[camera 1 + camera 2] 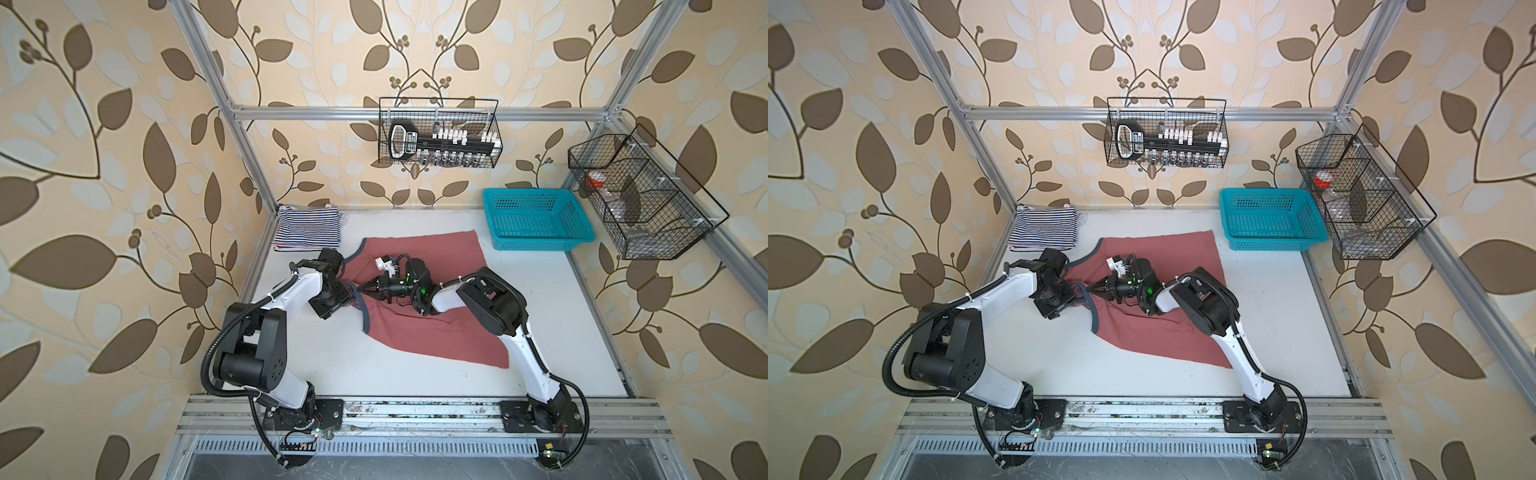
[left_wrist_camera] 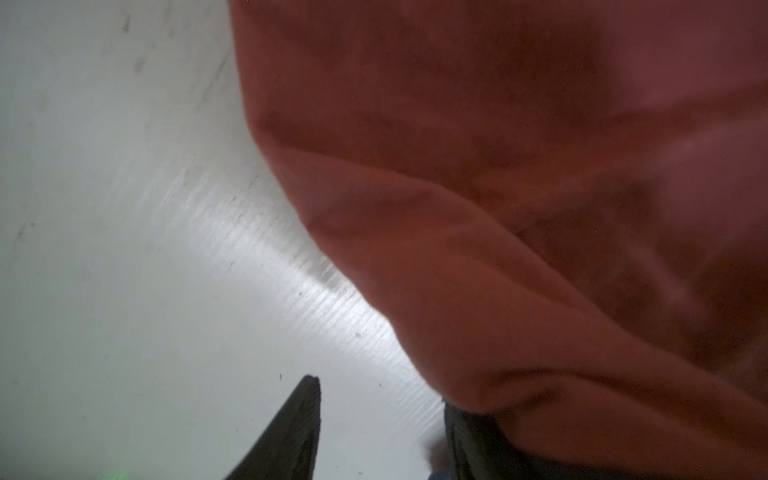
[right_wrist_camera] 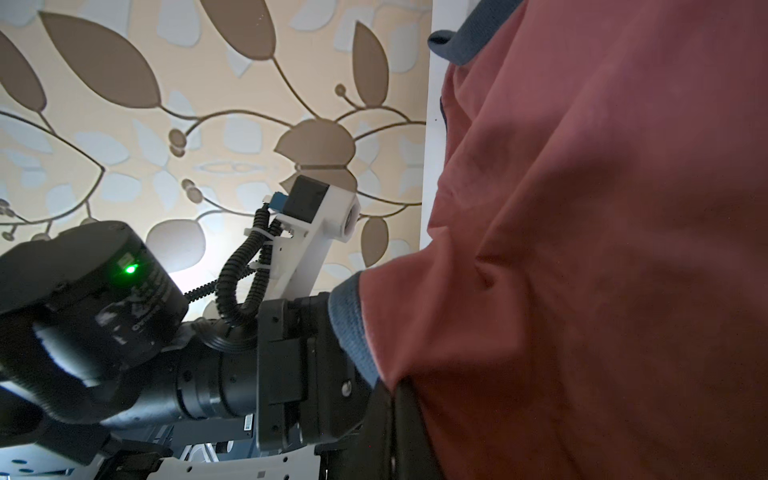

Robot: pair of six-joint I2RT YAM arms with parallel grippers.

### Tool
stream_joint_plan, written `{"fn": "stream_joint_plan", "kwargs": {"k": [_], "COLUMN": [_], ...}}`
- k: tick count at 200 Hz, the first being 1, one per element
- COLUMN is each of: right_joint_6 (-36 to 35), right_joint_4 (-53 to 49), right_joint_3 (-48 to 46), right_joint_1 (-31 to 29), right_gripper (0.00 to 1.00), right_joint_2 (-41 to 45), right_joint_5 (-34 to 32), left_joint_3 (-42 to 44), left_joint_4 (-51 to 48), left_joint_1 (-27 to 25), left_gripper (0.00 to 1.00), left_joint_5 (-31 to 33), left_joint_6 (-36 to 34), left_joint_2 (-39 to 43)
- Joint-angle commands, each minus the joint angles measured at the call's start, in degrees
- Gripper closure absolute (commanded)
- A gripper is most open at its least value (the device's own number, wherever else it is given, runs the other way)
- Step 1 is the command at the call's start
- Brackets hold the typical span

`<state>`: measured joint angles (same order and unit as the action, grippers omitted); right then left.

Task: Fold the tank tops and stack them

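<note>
The red top (image 1: 436, 328) hangs right in front of the right wrist camera, but the place where the right gripper (image 1: 362, 292) meets the cloth shows at the bottom there. I see folds that run together toward one low spot. In both top views its jaws are pressed together to a point on the dark trim at the top's edge, so it grips the red top.

From above, the left gripper (image 1: 348, 291) is mostly hidden under its own arm. In the left wrist view, which is blurred and cut off, its two fingers (image 2: 299, 424) stand apart with bare table (image 2: 124, 208) between them. The cloth lies over the tip of one finger, and nothing sits between the two.

The grippers are just beside each other, tip toward tip, at the side of the top nearest the left arm. The rest of the top lies spread on the table, partly under the right arm.

A striped pile (image 1: 307, 230) sits in the far left corner, well apart from both grippers. I can make out navy and white stripes on its upper piece, but not what is below. A turquoise basket (image 1: 536, 245) stands at the far right.
</note>
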<state>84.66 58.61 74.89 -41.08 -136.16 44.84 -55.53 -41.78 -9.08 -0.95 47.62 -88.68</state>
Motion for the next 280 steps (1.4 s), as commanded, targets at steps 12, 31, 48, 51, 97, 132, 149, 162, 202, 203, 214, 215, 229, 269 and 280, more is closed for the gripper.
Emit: {"fn": "stream_joint_plan", "kwargs": {"k": [12,31,48,51,97,132,149,162,202,203,214,215,229,269,280], "right_joint_6": [2.46,3.24,4.37,4.58,8.28,11.83,13.30,13.60,14.20,14.21,14.25,14.28,14.13,14.16,14.29], "right_joint_4": [3.35,4.18,5.51,5.80,10.83,15.62,17.93,18.66,20.55,20.61,20.98,21.04,21.19,22.22,22.49], "right_joint_3": [-0.80,-0.81,-1.09,-1.10,-2.16,-3.13,-3.44,-3.44,-6.87,-6.87,-7.47,-7.52,-8.29,-9.50,-9.59], "right_joint_1": [0.05,0.12,0.16,0.20,0.43,0.79,1.02,1.24,1.95,1.96,2.29,2.31,2.56,2.73,2.67], "right_gripper": [1.00,1.00,1.00,1.00,1.00,1.00,1.00,1.00,1.00,1.00,1.00,1.00,1.00,0.97,0.95], "right_joint_2": [-0.95,-1.63,-2.28,-2.39,-3.85,-5.03,-5.52,-5.52,-5.17,-5.13,-4.95,-4.97,-4.69,-4.67,-4.73], "right_joint_5": [1.12,1.22,1.24,1.30,1.26,0.95,0.78,0.56,0.29,0.31,0.32,0.33,0.43,0.84,0.93], "left_joint_3": [-2.39,-2.95,-3.79,-3.98,-6.06,-7.39,-7.66,-7.82,-10.50,-10.58,-11.37,-11.45,-12.86,-17.79,-18.11], "left_joint_4": [3.26,4.19,4.64,4.68,6.14,7.25,8.23,8.88,6.56,6.42,4.93,4.68,1.80,-9.65,-12.43], "left_joint_1": [-1.19,-2.19,-3.27,-3.45,-5.08,-5.77,-6.03,-6.29,-6.47,-6.43,-6.47,-6.47,-6.44,-6.39,-6.39], "left_gripper": [0.44,0.42,0.40,0.40,0.40,0.44,0.50,0.57,0.82,0.82,0.84,0.84,0.85,0.95,0.97], "left_joint_5": [2.01,2.54,3.60,3.78,6.47,7.58,7.55,7.81,8.58,8.50,8.53,8.56,8.24,5.30,4.22], "left_joint_6": [3.07,3.70,3.71,3.71,3.71,3.63,3.69,3.71,1.71,1.66,-0.01,-0.17,-3.33,-14.76,-17.32], "left_joint_2": [0.88,0.57,-0.33,-0.60,-5.90,-10.69,-12.30,-12.95,-13.33,-13.30,-12.16,-12.06,-10.31,-6.69,-5.79]}}
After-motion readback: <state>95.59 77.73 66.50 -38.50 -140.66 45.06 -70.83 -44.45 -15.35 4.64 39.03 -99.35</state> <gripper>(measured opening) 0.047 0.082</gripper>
